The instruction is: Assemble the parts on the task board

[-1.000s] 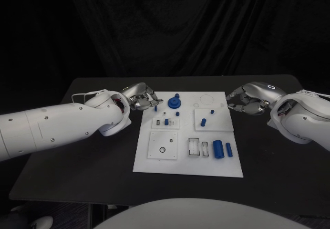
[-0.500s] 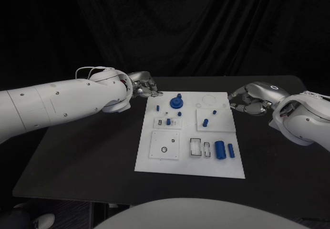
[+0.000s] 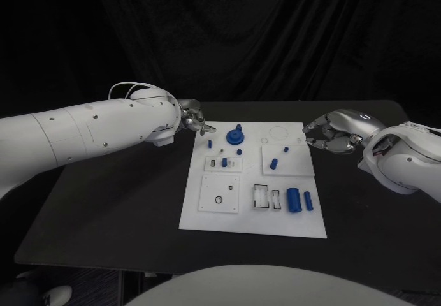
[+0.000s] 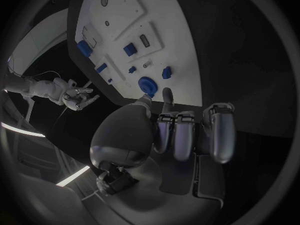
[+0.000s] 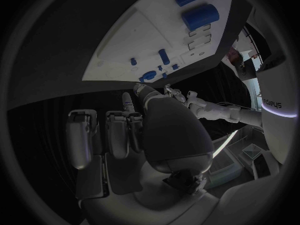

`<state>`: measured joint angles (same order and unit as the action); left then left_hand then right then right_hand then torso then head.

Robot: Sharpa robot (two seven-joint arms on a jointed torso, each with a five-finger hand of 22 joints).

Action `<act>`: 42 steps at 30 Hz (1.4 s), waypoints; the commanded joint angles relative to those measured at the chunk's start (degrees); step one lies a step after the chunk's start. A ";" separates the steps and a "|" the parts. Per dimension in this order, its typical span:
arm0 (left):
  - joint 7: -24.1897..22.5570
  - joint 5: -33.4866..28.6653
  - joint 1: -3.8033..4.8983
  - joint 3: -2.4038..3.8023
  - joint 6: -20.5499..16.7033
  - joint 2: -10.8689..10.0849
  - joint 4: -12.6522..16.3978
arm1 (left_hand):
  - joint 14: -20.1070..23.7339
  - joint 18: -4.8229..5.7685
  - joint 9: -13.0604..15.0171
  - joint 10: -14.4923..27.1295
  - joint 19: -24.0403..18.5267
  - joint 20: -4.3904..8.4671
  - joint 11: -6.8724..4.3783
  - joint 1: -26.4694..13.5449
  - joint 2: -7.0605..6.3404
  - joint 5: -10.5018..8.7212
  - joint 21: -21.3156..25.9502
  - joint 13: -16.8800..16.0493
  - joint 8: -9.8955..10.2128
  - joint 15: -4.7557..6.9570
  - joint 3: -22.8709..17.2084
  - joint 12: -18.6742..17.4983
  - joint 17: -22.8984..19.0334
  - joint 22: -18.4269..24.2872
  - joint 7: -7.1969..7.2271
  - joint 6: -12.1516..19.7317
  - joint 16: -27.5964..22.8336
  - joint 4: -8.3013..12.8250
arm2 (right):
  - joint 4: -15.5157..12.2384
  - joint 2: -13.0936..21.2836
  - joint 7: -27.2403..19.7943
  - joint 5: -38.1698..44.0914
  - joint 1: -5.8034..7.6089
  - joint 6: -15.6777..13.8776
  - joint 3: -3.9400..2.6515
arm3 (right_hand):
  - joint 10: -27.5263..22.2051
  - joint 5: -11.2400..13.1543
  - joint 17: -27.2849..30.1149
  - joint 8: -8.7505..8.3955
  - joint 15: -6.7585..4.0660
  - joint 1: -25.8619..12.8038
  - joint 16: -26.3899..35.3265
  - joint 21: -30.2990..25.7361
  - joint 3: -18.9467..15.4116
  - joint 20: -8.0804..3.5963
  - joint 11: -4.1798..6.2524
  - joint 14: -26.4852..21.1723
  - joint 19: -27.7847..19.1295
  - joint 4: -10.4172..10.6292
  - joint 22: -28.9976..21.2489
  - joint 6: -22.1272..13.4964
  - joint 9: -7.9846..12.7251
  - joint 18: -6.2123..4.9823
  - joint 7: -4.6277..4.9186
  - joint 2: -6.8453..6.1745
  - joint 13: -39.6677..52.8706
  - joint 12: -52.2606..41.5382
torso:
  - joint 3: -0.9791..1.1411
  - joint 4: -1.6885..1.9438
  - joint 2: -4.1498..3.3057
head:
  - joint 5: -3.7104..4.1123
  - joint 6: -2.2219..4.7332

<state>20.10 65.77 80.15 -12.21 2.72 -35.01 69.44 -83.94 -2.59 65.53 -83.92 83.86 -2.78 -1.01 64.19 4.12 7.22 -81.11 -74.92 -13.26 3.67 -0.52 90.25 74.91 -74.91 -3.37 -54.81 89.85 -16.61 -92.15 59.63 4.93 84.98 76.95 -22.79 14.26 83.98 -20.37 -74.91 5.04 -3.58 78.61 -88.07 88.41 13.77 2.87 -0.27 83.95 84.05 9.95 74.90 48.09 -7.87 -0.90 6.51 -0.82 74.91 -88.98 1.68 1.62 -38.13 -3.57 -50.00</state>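
Blue knob [image 3: 235, 135] on white board [image 3: 211, 220]: likely light, stiff, slick plastic; pinch upright stem. Left hand [image 3: 195, 121] fingers curled, holding nothing; right hand [image 3: 329, 135] likewise.

Robot test lab, black table [image 3: 110, 210] bearing a white task board [image 3: 207, 213], black curtain backdrop [image 3: 257, 51] at 12 o'clock

Left arm reaches in toward task board [image 3: 253, 220] far-left corner; left hand [image 3: 194, 119] poised just off that corner, fingers curled, holding nothing. Right hand [image 3: 332, 132] hangs beside board's far-right edge, fingers curled in, nothing held.
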 commanded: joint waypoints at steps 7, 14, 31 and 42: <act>1.60 -0.37 -0.60 0.05 1.77 1.09 -2.20 | -6.06 0.47 -0.18 -6.08 1.50 -0.29 0.28 -1.14 0.06 -0.73 -0.66 -15.08 0.13 -0.25 1.09 -0.25 15.09 -12.32 0.23 -1.43 0.15 -0.03 | -0.14 0.23 -0.46 0.03 -0.32 -0.74 -0.03 | 4.92 -0.41 -12.11 -0.18 0.41 -0.48 0.09 -0.14 0.45 0.33 -0.29 5.36 4.87 -0.03 14.41 0.41 0.07 0.39 -0.06 0.14 13.53 0.04 | -0.06 -0.03 -0.10 | -0.01 0.00; 0.74 -0.37 -1.21 0.04 2.19 1.71 -3.22 | -6.06 0.44 -0.60 -6.08 1.44 -0.24 0.29 -0.70 -0.05 -0.16 -0.54 -15.08 0.90 -0.22 1.27 -0.25 15.09 -12.27 0.16 -0.99 0.15 0.18 | -0.20 0.29 -0.43 0.03 -0.35 -0.61 -0.03 | 4.92 -0.42 -12.10 -0.19 0.41 -0.50 0.10 -0.14 0.47 0.33 -0.29 5.35 4.87 -0.03 14.40 0.42 0.08 0.39 -0.06 0.15 13.53 0.04 | -0.17 0.00 -0.12 | 0.30 0.00; -0.87 -0.38 -2.15 0.04 2.67 2.46 -4.55 | -6.06 0.34 -2.97 -6.08 1.18 -0.29 0.36 -0.02 0.22 0.27 -0.11 -15.08 2.83 -0.30 1.72 -0.25 15.09 -12.12 0.14 -2.31 0.15 0.27 | -0.22 0.32 -0.38 0.03 -0.36 -0.44 -0.03 | 4.92 -0.42 -12.10 -0.19 0.41 -0.50 0.10 -0.14 0.47 0.33 -0.29 5.35 4.87 -0.03 14.40 0.42 0.08 0.39 -0.06 0.15 13.53 0.04 | -0.06 -0.10 -0.07 | 0.39 0.00; -1.80 -0.38 -2.60 0.04 2.65 2.80 -5.00 | -6.06 0.25 -3.68 -6.08 0.96 -0.28 0.32 0.81 0.39 0.75 0.25 -15.08 3.43 -0.28 1.59 -0.25 15.09 -12.00 0.15 -2.70 0.15 0.40 | -0.10 0.13 -0.32 0.03 -0.38 0.00 -0.04 | 4.91 -0.48 -12.09 -0.22 0.42 -0.55 0.11 -0.12 0.57 0.34 -0.30 5.35 4.89 -0.06 14.42 0.44 0.11 0.39 -0.06 0.14 13.51 0.04 | 0.00 -0.03 -0.04 | 0.87 0.00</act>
<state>19.77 65.73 77.61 -12.21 4.79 -32.34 64.44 -83.94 -2.59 61.93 -83.92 83.86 -2.77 -1.01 64.54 4.55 7.62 -81.07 -74.92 -10.07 3.68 0.85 90.25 74.91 -74.91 -3.17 -57.24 89.85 -16.44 -92.21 59.76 4.65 84.92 76.74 -22.74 14.26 83.97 -20.60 -74.91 5.04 -3.58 78.62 -88.07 88.41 14.16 2.87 -0.25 83.95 84.05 9.88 74.93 48.09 -7.81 -0.90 6.51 -0.82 74.91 -88.98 1.64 1.56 -38.19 -2.73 -50.00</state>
